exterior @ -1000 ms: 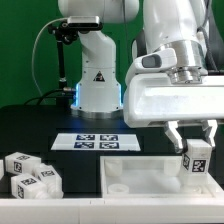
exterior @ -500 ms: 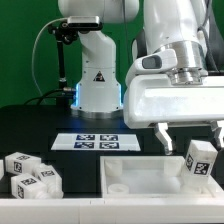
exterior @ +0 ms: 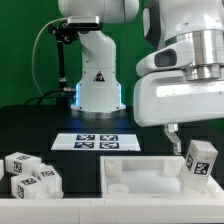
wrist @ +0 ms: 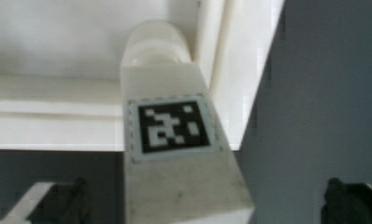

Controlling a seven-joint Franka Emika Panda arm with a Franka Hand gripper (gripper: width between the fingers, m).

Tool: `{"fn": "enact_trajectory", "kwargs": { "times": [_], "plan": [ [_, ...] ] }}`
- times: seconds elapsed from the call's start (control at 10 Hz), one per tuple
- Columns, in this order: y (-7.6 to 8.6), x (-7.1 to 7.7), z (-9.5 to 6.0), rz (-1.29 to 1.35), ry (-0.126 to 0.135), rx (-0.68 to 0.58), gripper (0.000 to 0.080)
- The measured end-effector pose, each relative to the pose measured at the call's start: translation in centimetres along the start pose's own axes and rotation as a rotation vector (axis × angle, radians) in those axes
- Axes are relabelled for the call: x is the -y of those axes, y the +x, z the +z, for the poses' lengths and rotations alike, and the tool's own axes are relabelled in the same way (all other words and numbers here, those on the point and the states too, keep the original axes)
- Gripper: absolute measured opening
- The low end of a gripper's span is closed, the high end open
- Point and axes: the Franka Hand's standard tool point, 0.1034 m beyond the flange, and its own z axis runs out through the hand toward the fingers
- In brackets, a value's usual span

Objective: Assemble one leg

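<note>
Wrist view: hand (wrist: 201, 200) spread open astride the leg (wrist: 176, 150) (black-and-white tag (wrist: 172, 124) showing).

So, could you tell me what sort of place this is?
Probably a robotics lab bench: a white robot arm mounted on a black table, the marker board, and tagged white blocks.

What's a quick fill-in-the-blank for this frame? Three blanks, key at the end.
1. The pincer hangs above the leg with its jaws ____ (open/shut).
2. The leg stands at the exterior view's ____ end of the white panel.
3. The loose tagged blocks lie at the exterior view's ____ side.
Missing words: open; right; left.
</note>
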Motion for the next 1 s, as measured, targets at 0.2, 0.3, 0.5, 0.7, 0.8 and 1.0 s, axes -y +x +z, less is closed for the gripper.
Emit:
{"fn": "enact_trajectory", "kwargs": {
  "times": [0.2,0.3,0.5,0.7,0.8,1.0],
  "plan": [
    [0.3,-1.2,0.0,-0.028,0.005,0.128,0.0649],
    [0.0,-1.4,0.0,-0.015,0.004,0.163,0.0649],
    [0.0,-1.4,0.0,-0.016,0.006,0.170,0.0649],
    [0.1,-1.9,0.0,0.007,0.002,0.168,0.0649],
    [0.1,-2.1,0.0,0.015,0.000,0.165,0.0649],
    [0.1,-2.0,0.1,0.058,-0.003,0.165,0.0501]
  ]
}}
